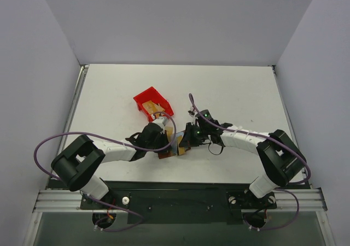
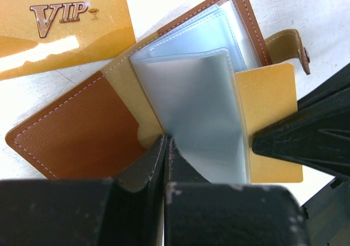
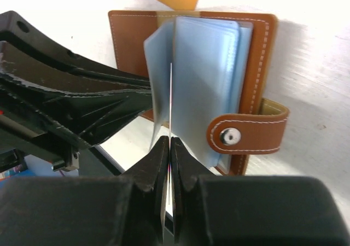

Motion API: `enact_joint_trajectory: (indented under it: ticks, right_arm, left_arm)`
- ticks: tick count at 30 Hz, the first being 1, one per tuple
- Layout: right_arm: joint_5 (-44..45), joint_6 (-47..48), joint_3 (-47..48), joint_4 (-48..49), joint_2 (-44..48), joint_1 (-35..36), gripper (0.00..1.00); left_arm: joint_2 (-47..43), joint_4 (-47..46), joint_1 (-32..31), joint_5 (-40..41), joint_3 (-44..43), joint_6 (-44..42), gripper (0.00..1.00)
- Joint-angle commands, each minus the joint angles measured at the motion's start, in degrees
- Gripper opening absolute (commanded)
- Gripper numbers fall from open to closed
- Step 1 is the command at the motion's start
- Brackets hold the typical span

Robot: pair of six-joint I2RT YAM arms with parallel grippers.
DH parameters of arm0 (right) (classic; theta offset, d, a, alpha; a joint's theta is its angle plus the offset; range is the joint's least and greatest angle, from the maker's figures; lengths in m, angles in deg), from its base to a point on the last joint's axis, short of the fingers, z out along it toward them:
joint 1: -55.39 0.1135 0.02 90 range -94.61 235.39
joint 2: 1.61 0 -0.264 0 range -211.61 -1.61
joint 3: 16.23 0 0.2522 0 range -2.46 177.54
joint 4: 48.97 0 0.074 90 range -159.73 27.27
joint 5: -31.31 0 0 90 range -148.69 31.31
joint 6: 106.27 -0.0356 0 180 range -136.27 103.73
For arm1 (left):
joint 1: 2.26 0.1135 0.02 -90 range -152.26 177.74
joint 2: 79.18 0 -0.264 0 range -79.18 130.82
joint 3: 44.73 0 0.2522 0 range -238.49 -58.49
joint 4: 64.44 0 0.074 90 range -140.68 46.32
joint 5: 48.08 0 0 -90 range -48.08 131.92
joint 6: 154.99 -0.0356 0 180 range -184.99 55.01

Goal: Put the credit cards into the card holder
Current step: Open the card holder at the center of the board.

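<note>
right gripper (image 3: 170,147) pinches a credit card (image 2: 270,115) edge-on at the pocket panels (image 3: 208,82). left gripper (image 2: 165,150) clamps the open card holder (image 2: 82,131) on the tabletop (image 3: 311,38). my worry: floppy panels buckle and the card misses its slot.

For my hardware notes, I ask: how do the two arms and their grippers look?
The left arm and right arm have white links and black joint housings; a purple cable loops along each. The left gripper and right gripper have black, wedge-shaped, scuffed fingers.

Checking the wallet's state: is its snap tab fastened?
No; the card holder lies open, its snap tab hanging loose.
</note>
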Motion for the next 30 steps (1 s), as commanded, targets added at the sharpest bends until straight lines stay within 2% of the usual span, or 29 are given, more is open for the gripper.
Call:
enact_joint_trajectory:
  ticks: [1,6,18,30]
  right_arm:
    - [-2.8,-0.4,2.8,2.5,-0.6,1.0,0.00]
    - [-4.4,-0.9,3.1,3.6,-0.7,1.3,0.00]
    - [-5.0,-1.3,4.0,4.4,-2.7,2.4,0.00]
    - [-5.1,-1.8,5.6,5.0,-3.9,4.3,0.00]
  left_arm:
    - [1.2,5.0,0.2,1.3,0.5,-0.7,0.00]
    - [-0.9,6.1,0.1,1.5,-0.1,-0.3,0.00]
    - [-11.9,12.4,0.3,2.4,-3.5,-0.9,0.00]
    - [-18.1,15.8,1.2,2.4,-3.7,-0.3,0.00]
